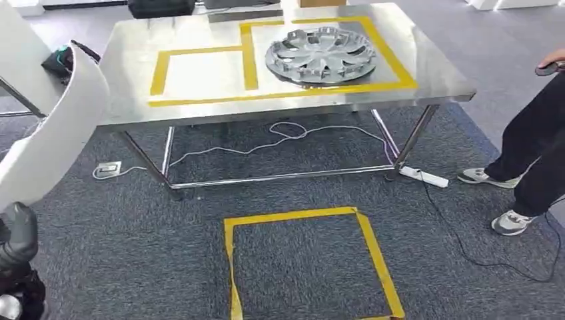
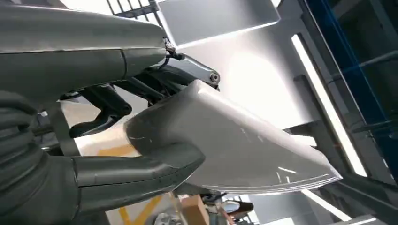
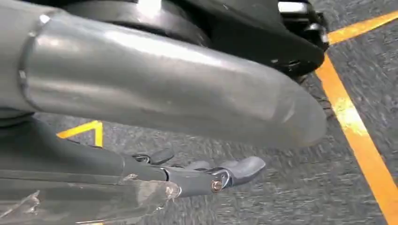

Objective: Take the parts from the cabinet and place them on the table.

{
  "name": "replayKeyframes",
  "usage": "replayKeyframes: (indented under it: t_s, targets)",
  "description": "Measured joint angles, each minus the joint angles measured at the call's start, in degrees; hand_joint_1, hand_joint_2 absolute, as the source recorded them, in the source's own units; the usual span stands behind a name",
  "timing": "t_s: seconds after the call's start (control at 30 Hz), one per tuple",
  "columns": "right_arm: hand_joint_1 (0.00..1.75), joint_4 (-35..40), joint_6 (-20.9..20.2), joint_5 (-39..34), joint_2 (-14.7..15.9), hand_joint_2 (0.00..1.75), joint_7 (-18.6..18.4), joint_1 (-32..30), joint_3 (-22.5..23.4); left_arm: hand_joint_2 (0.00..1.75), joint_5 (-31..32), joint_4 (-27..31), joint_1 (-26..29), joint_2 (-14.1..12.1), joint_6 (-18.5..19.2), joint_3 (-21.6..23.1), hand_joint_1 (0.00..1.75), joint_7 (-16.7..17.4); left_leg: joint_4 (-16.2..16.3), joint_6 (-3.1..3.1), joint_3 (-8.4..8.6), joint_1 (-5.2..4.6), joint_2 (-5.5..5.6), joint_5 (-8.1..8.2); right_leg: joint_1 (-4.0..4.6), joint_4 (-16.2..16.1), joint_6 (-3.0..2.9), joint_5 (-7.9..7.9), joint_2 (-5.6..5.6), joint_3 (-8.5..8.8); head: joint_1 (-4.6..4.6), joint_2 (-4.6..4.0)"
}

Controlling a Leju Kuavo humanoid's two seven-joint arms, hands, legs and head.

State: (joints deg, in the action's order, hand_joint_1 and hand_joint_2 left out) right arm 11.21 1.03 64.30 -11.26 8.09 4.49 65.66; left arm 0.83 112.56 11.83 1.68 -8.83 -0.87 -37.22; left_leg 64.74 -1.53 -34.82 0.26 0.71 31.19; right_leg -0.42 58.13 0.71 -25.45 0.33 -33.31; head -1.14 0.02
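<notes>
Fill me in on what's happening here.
The robot stands facing a steel table marked with yellow tape, its left hand holding a curved white panel. A silver wheel cover already lies in the larger taped box on the table; the smaller taped box beside it has nothing in it yet. The right hand hangs over the carpet with nothing in it. A person in dark trousers stands at the right.

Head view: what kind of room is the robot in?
Probably a robot test workshop: a steel table marked with yellow tape outlines, a hubcap on it, and a taped square on grey carpet.
</notes>
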Motion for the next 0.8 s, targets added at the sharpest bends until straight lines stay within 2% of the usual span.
replayKeyframes:
  t_s: [0.03,0.07,0.1,0.13,0.17,0.23,0.27,0.3,0.33,0.37,0.43,0.47,0.53,0.57,0.6,0.63,0.67,0.73,0.77,0.8]
  targets:
    - [0.0,0.0,-0.04,0.0,-0.02,0.0,0.0,0.0,0.0,1.75,-0.02,-0.02,0.09,0.0,0.0,0.02,1.75,0.0,5.09,-0.25,-2.82,0.17,-0.01,2.08,-0.02,0.0,-0.15,-0.16,-0.03,0.09,-0.09,0.02]
    - [0.0,0.0,-0.04,0.0,-0.02,0.0,0.0,-0.03,0.0,1.75,-0.02,-0.02,0.21,-0.02,0.0,0.07,1.75,0.0,9.08,-0.44,-5.2,0.29,-0.01,3.19,-0.06,0.0,-0.18,-0.28,-0.04,0.17,-0.04,0.02]
    - [0.0,0.0,-0.07,0.0,0.0,0.0,0.0,-0.07,0.0,1.75,-0.04,-0.02,0.24,-0.02,0.0,0.07,1.75,0.0,10.34,-0.56,-6.34,0.41,-0.02,2.7,-0.13,0.0,-0.13,-0.42,-0.03,0.33,-0.02,0.02]
    - [0.0,0.0,-0.07,0.0,-0.02,0.0,0.0,-0.09,0.0,1.75,-0.04,-0.02,0.23,-0.02,-0.02,0.07,1.75,0.0,9.25,-0.67,-6.16,0.49,-0.05,0.94,-0.24,0.0,-0.02,-0.59,-0.01,0.59,-0.04,0.0]
    - [0.0,0.0,-0.07,0.0,-0.02,0.0,0.0,-0.09,0.0,1.75,-0.04,-0.02,0.23,-0.04,-0.02,0.07,1.75,-0.02,5.57,-0.78,-4.73,0.65,-0.08,-2.14,-0.4,0.02,0.22,-0.84,0.04,0.99,-0.07,0.02]
    - [0.0,0.0,-0.07,0.0,-0.02,0.0,0.0,-0.08,0.0,1.75,-0.04,-0.02,0.21,-0.04,-0.02,0.11,1.75,-0.02,-4.03,-1.02,-0.37,1.01,-0.49,-7.5,-0.58,0.02,0.92,-1.43,0.16,1.81,-0.06,0.0]
    - [0.0,0.0,-0.07,0.0,0.02,0.0,0.02,-0.02,0.0,1.75,-0.04,-0.02,0.12,-0.04,-0.02,0.13,1.75,0.0,-6.22,-1.29,0.67,0.84,-0.72,-6.86,-0.15,0.33,1.44,-1.81,0.2,1.83,-0.29,0.0]
    - [0.0,0.0,-0.07,0.0,0.02,0.0,0.02,0.05,0.0,1.75,-0.07,0.02,0.03,-0.02,-0.02,0.13,1.75,-0.02,-6.84,-0.24,0.75,0.86,-0.52,-6.36,-0.1,0.43,1.72,-1.95,0.24,1.58,-0.44,0.02]
    - [0.0,0.0,-0.07,0.0,0.02,0.0,0.07,0.03,0.0,1.75,-0.04,0.02,0.18,-0.02,-0.02,0.13,1.75,0.04,-6.78,0.06,0.58,0.77,-0.48,-6.31,-0.07,0.11,1.95,-1.9,0.21,1.59,-0.11,0.02]
    - [0.0,0.0,-0.07,-0.02,0.02,0.0,0.07,-0.06,0.0,1.75,-0.07,0.02,0.26,-0.02,0.0,0.11,1.75,0.04,-6.76,0.5,0.6,0.6,-0.45,-6.16,-0.18,-0.25,2.22,-1.92,0.12,1.53,-0.18,0.02]
    - [0.0,0.0,-0.09,-0.07,0.02,0.0,0.07,0.03,0.0,1.75,-0.04,0.07,0.17,-0.02,0.0,0.07,1.75,0.04,-7.05,1.47,1.11,0.95,-0.38,-6.16,-0.28,0.11,2.85,-2.56,0.02,1.83,-0.09,0.0]
    - [0.0,0.0,-0.09,-0.09,0.02,0.0,0.09,0.1,0.0,1.75,-0.02,0.07,0.17,-0.02,0.02,0.07,1.75,0.04,-7.05,1.86,1.37,0.94,-0.42,-5.95,-0.24,2.47,2.96,-4.03,-0.02,0.89,0.24,0.02]
    - [0.0,0.0,-0.11,-0.11,0.02,0.0,0.09,0.15,0.0,1.75,0.0,0.07,0.18,-0.02,0.07,0.07,1.75,0.04,-7.04,2.29,1.57,0.76,-0.48,-5.67,-0.24,11.67,3.12,-8.42,0.0,-3.85,0.35,0.0]
    - [0.0,0.0,-0.11,-0.13,0.02,0.0,0.09,0.07,0.0,1.75,0.0,0.04,0.19,-0.02,0.09,0.07,1.75,0.04,-7.03,2.48,1.64,0.61,-0.47,-5.54,-0.23,16.39,3.14,-10.05,0.0,-6.51,0.41,0.02]
    - [0.0,0.0,-0.11,-0.13,0.0,0.0,0.07,-0.02,0.0,1.75,0.0,0.04,0.21,-0.02,0.09,0.07,1.75,0.07,-7.02,2.61,1.81,0.45,-0.41,-5.39,-0.21,18.85,3.03,-10.17,0.01,-8.23,0.37,0.0]
    - [0.0,0.0,-0.11,-0.13,0.02,0.0,0.07,-0.1,0.0,1.75,0.0,0.04,0.21,-0.02,0.09,0.07,1.75,0.06,-7.02,2.64,2.09,0.34,-0.28,-5.2,-0.21,18.19,2.86,-8.69,0.01,-8.4,0.35,0.0]
    - [0.0,0.0,-0.09,-0.15,0.02,0.0,0.04,-0.11,0.0,1.75,0.0,0.04,0.21,-0.02,0.09,0.07,1.75,0.04,-7.02,2.58,2.51,0.26,-0.13,-4.94,-0.16,14.57,2.64,-5.82,0.01,-7.04,0.39,0.02]
    - [0.0,0.0,-0.09,-0.15,0.02,0.0,0.04,-0.05,0.0,1.75,0.0,0.04,0.18,-0.02,0.11,0.07,1.75,0.04,-7.02,2.35,3.48,0.23,-0.01,-4.32,0.01,4.37,2.0,-0.06,0.03,-2.62,0.42,0.0]
    - [0.0,0.0,-0.09,-0.15,0.02,0.0,0.0,-0.06,0.0,1.75,0.0,0.04,0.14,-0.02,0.11,0.07,1.75,0.07,-6.99,2.04,3.63,0.1,0.01,-4.07,0.17,1.79,1.82,-0.11,0.11,-1.29,0.35,0.02]
    - [0.0,0.0,-0.11,-0.15,0.0,0.0,-0.02,0.08,0.0,1.75,0.0,0.04,0.1,-0.02,0.11,0.07,1.75,0.06,-6.67,1.72,3.45,-0.15,0.15,-3.9,0.25,0.91,1.76,-0.22,0.14,-0.69,0.35,0.02]
